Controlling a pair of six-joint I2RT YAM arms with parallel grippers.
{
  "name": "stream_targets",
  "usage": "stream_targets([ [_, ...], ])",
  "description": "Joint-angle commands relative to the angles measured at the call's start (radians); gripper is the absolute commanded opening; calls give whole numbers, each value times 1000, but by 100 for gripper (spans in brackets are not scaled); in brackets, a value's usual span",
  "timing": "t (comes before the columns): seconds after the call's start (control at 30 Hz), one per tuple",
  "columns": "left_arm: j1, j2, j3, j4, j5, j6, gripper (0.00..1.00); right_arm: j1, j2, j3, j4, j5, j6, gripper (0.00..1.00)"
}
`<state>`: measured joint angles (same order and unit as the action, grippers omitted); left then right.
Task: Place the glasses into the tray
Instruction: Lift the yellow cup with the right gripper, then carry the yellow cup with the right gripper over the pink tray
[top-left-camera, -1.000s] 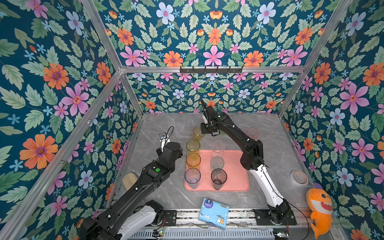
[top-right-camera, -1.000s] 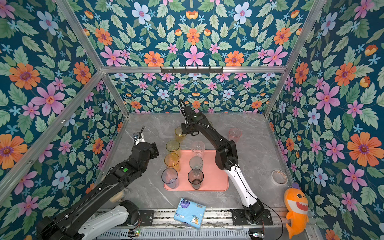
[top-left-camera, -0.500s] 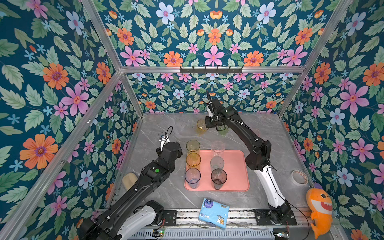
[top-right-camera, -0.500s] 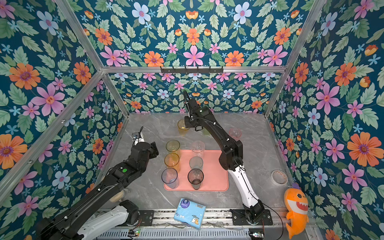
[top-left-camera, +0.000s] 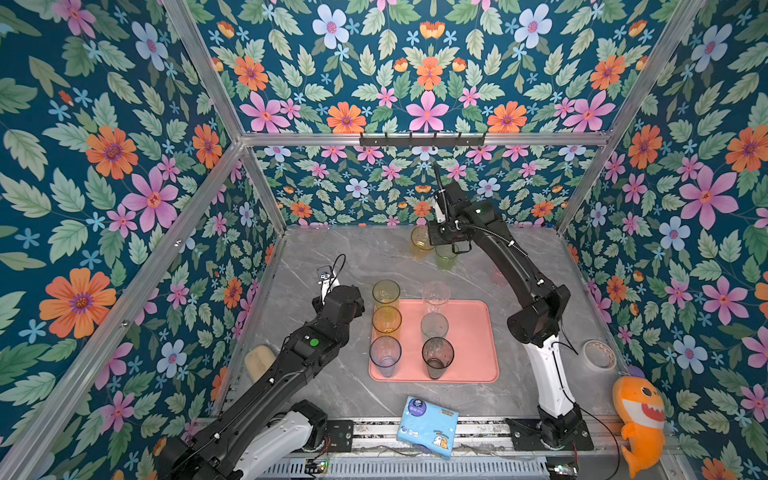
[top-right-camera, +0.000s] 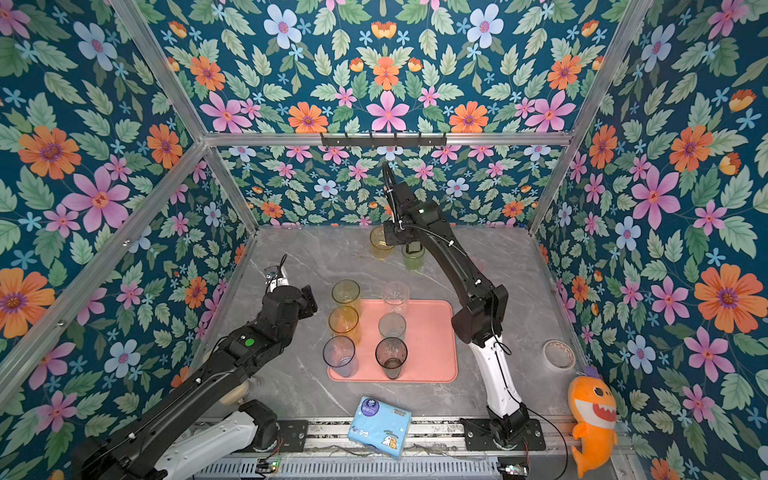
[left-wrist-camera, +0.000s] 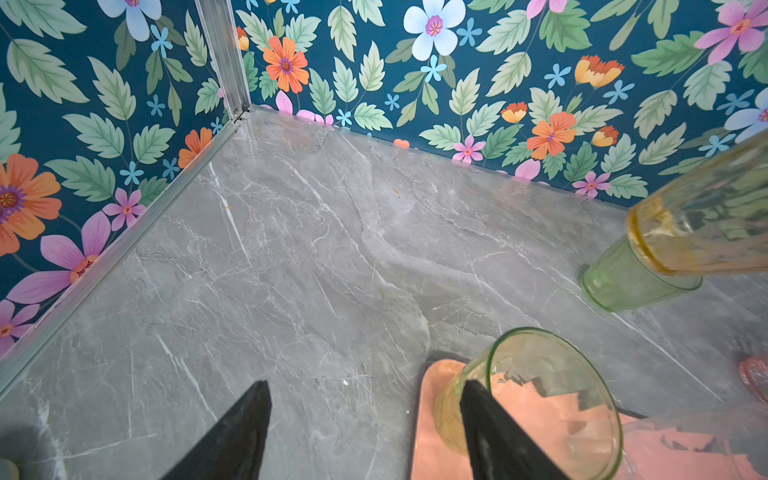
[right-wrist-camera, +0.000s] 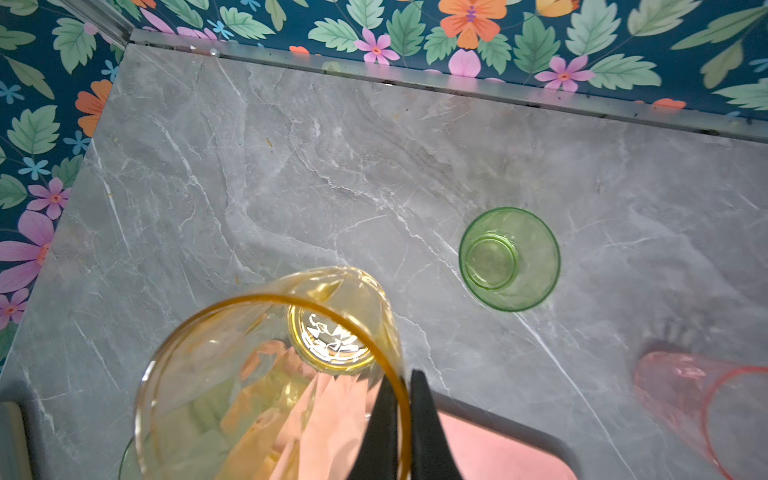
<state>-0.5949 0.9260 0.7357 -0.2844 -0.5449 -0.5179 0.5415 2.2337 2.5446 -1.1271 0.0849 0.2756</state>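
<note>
Six tumblers on tray, one in grip

Find the flat salmon-pink rectangular tray (top-left-camera: 473, 332) at lower centre of both top views, on the grey marble tabletop (top-left-camera: 357, 249). Count two columns of three upright translucent tumblers on it. Left column, from the top of the frame down: tall yellow-green tumbler (top-left-camera: 386, 293) at the tray's upper-left corner, amber tumbler (top-left-camera: 386, 320), blue-grey tumbler (top-left-camera: 385, 352). Right column: tall clear tumbler (top-left-camera: 436, 296), short grey-teal tumbler (top-left-camera: 434, 325), smoky dark-grey tumbler (top-left-camera: 437, 355).

Find the right gripper (right-wrist-camera: 403, 374) at upper centre of both top views, clenched on the rim of a translucent yellow-amber tumbler (top-left-camera: 421, 238): one black finger inside the wall, one outside. Read the base as raised off the tabletop in the left wrist view. Note the short green tumbler (top-left-camera: 445, 254) just right of it, standing on the tabletop off the tray, and a pink tumbler (right-wrist-camera: 673, 395) further right, mostly hidden behind the right arm (top-left-camera: 511, 266) in the top views.

Find the left gripper (left-wrist-camera: 365, 386) left of the tray's upper-left corner, released, jaws wide apart, nothing between them. Contact with the yellow-green tumbler not discernible.

Note the light-blue tissue packet (top-left-camera: 428, 424) near the bottom edge, below the tray.
</note>
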Motion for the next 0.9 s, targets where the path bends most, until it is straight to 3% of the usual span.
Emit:
stream_targets([
  [0.0, 1, 0, -1, 15, 6, -2, 75, -2, -47, -37, -32, 38, -34, 0],
  [0.87, 1, 37, 7, 42, 47, -11, 75, -48, -384, -483, 32, 126, -49, 0],
])
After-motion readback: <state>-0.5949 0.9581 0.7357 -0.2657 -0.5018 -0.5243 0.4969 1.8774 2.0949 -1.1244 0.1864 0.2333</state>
